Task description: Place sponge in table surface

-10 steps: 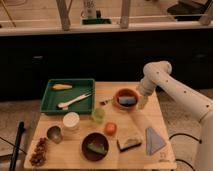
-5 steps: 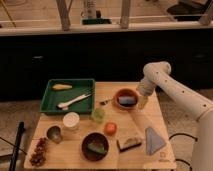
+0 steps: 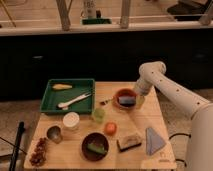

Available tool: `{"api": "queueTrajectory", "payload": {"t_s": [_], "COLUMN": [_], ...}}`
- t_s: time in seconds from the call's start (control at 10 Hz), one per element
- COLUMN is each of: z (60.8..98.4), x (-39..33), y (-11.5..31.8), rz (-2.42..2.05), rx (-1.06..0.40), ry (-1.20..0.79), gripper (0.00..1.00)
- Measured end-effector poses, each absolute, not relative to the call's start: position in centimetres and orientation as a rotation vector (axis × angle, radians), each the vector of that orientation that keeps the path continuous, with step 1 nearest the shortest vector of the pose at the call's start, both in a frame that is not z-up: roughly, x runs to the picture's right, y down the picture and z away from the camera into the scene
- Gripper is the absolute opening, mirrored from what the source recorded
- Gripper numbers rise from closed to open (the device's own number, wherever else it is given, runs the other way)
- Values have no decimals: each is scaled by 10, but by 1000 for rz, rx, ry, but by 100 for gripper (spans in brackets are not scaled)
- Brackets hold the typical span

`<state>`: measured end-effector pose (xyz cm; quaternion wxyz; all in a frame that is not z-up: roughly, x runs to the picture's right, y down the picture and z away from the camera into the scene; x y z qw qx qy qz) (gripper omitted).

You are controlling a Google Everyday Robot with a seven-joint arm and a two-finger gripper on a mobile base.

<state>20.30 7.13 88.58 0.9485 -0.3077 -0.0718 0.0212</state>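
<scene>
The blue-grey sponge [image 3: 126,100] lies flat inside the red-orange bowl [image 3: 120,93] at the back right of the light wooden table surface [image 3: 140,120]. My gripper [image 3: 139,98] hangs from the white arm at the bowl's right rim, right beside the sponge. Its fingertips are visible below the wrist, beside the bowl's rim.
A green tray [image 3: 50,97] at the back left holds a yellow item and a white utensil. A white cup [image 3: 71,120], a green cup [image 3: 99,115], an orange fruit [image 3: 110,128], a dark bowl [image 3: 95,146], a brown-and-tan block [image 3: 129,142], a light-blue pyramid [image 3: 153,141], a metal cup [image 3: 54,133] and snacks [image 3: 38,151] fill the front.
</scene>
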Motion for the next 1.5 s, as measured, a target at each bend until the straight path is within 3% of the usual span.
{"api": "queueTrajectory", "payload": {"t_s": [1.0, 1.1, 1.5], "z": [901, 901, 904], "x": [179, 178, 177], "y": [77, 77, 80], "rz": [-15, -18, -15], "rx": [-688, -694, -719], "ry": [-176, -176, -163], "gripper": [77, 70, 28]}}
